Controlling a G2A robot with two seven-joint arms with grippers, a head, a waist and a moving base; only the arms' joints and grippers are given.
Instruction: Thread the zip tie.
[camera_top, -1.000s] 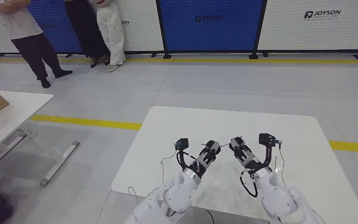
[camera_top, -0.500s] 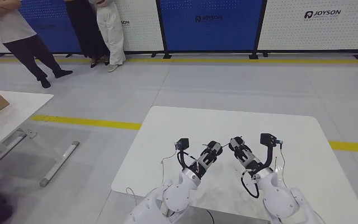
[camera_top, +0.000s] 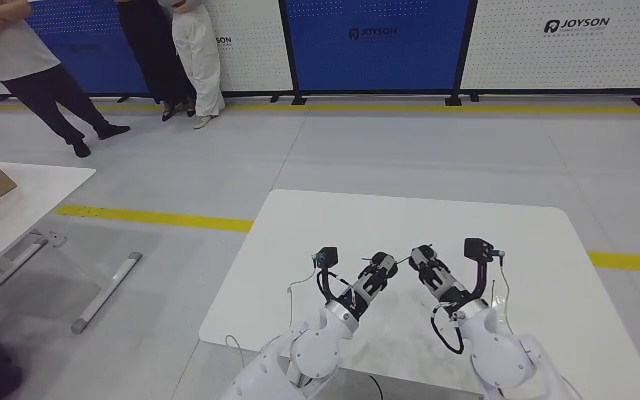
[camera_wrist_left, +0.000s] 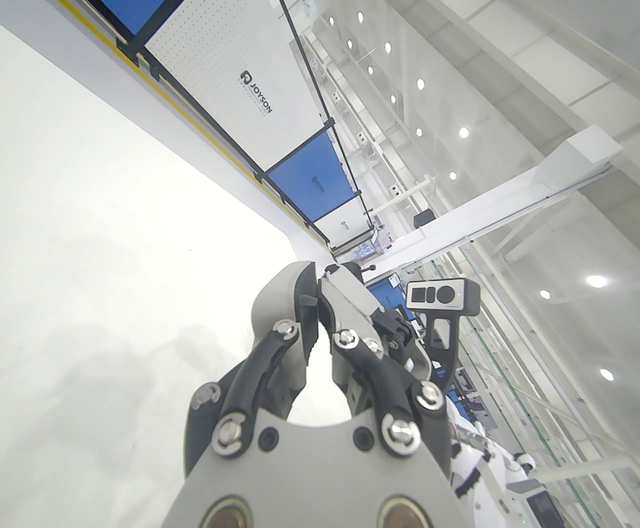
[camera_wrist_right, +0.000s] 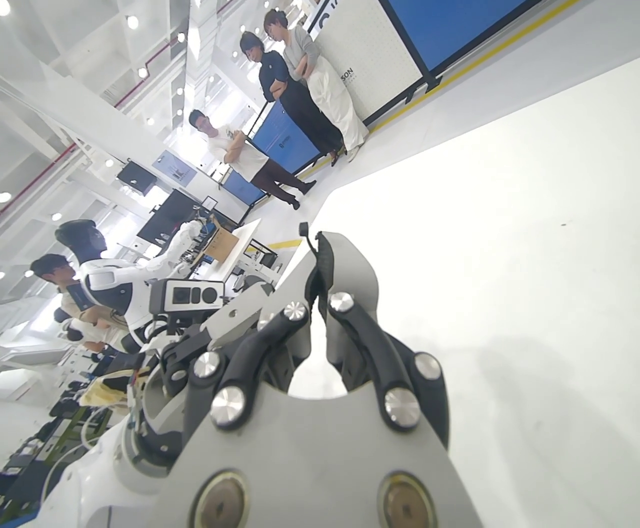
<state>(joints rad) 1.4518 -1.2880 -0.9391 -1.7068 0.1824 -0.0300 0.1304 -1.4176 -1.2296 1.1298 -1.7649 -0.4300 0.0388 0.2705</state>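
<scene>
- Our right gripper is pressed together on the zip tie. The tie is a thin black plastic strip that runs up the seam between the dark ribbed pads. It ends in a small squarish head just past the tips.
- Our left gripper is also pressed together. Its toothed black inner faces meet between one matte grey shell and one brushed-metal shell. A short dark stub sits at that seam, and we cannot tell whether it belongs to the tie.
- Each gripper has black linkage bars pinned with bright round screw heads, mounted on a smooth grey base plate.
- The two grippers hang above the tabletop, over its near half and about midway between its side edges. Their tips face each other and are near together.
- The tabletop is white, smooth and matte, with rounded corners.
</scene>
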